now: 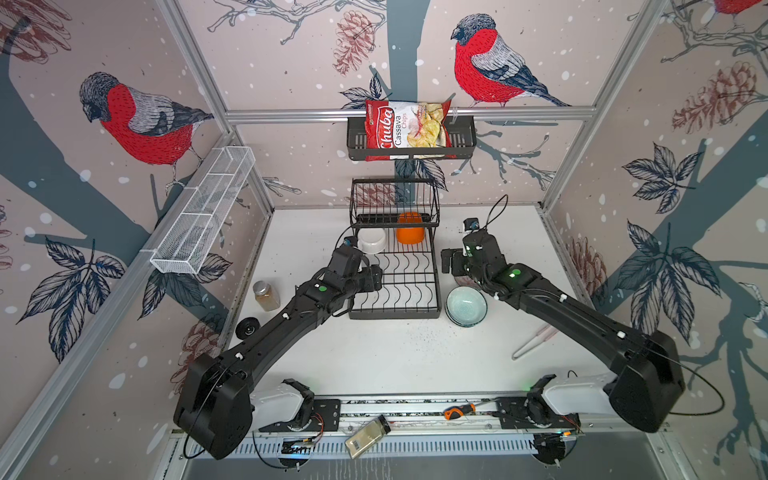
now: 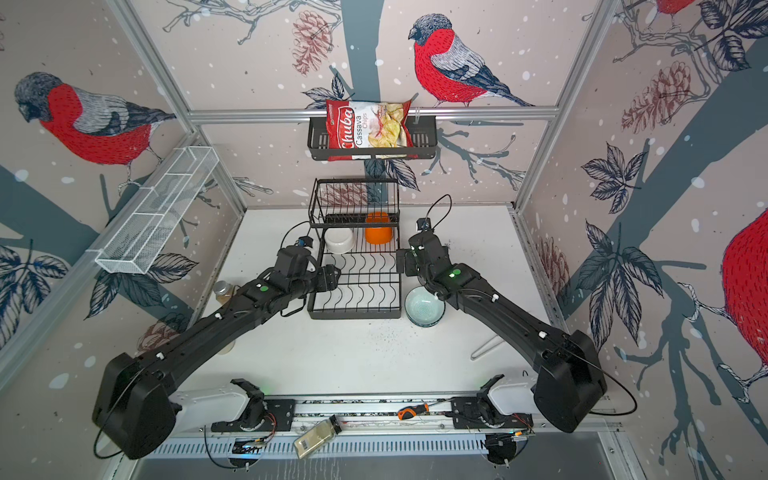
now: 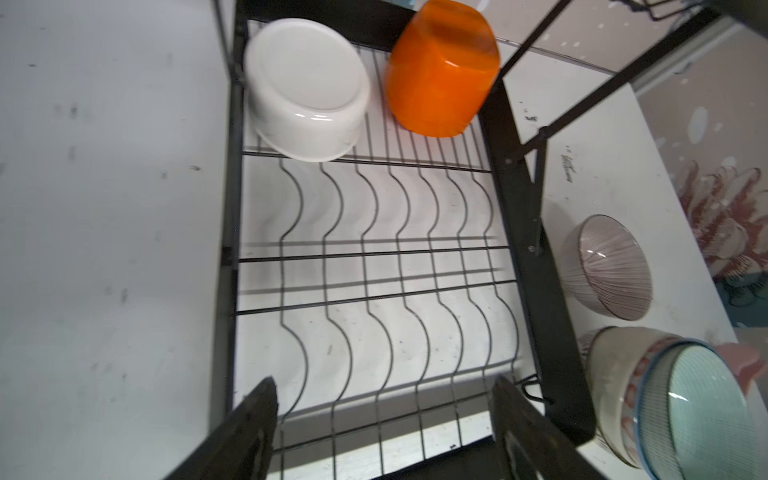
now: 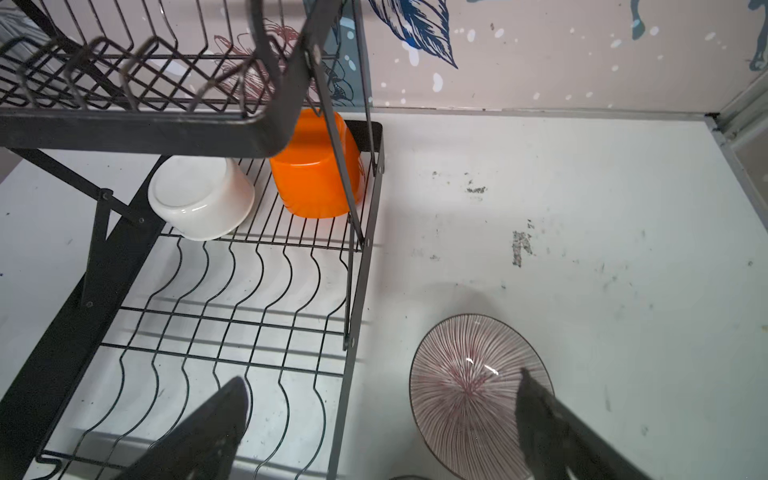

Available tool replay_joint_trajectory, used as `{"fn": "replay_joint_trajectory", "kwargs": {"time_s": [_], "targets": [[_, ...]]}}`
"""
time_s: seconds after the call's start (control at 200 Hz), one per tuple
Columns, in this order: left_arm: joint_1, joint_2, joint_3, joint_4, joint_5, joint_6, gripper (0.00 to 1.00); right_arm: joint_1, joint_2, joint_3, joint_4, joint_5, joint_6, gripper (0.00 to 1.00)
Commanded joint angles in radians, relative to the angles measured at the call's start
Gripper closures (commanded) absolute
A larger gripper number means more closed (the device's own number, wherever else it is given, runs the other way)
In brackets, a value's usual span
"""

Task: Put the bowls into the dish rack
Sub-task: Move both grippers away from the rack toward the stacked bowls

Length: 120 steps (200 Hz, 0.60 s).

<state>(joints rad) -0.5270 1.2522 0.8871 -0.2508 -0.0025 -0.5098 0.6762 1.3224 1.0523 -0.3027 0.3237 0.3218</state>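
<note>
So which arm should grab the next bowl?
The right, probably. The round pink-striped ceramic bowl and the stack topped by a mint-green bowl sit on its side of the black wire dish rack, and the right gripper hangs open partly over the striped bowl; the left gripper is across the rack.

A red and white bag of cassava chips (image 1: 405, 129) stands in the black slotted shelf (image 1: 463, 139) hung on the back wall's rail. Along the left wall runs a long white mesh trough (image 1: 203, 216), divided into compartments. On the white bench (image 1: 395, 357), near its left edge, a small lidded jar (image 1: 266, 296) of amber stuff stands upright, with a black disc (image 1: 248, 328) just in front of it. Pale pink tongs (image 1: 534, 341) lie towards the right side. On the front rail rest an orange-handled screwdriver (image 1: 457, 411) and a flat silvery pack (image 1: 368, 436). Bullfinch wallpaper (image 1: 141, 120) covers every wall.
</note>
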Motion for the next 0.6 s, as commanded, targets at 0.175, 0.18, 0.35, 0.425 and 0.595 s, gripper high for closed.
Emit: {"fn": "replay_joint_trajectory", "kwargs": {"time_s": [0.175, 0.18, 0.35, 0.425, 0.595], "targets": [[-0.101, 0.091, 0.061, 0.088, 0.09, -0.026, 0.2, -0.039, -0.078, -0.041, -0.153, -0.034, 0.084, 0.05], [-0.103, 0.094, 0.063, 0.088, 0.09, -0.026, 0.2, -0.039, -0.084, -0.041, -0.155, -0.035, 0.084, 0.05], [-0.166, 0.164, 0.105, 0.095, 0.095, -0.024, 0.2, -0.051, -0.123, -0.056, -0.223, -0.056, 0.104, 0.13], [-0.189, 0.193, 0.105, 0.107, 0.106, -0.026, 0.2, -0.055, -0.135, -0.057, -0.261, -0.075, 0.108, 0.17], [-0.25, 0.268, 0.191, 0.101, 0.11, -0.01, 0.21, -0.058, -0.169, -0.063, -0.333, -0.099, 0.133, 0.24]]}}
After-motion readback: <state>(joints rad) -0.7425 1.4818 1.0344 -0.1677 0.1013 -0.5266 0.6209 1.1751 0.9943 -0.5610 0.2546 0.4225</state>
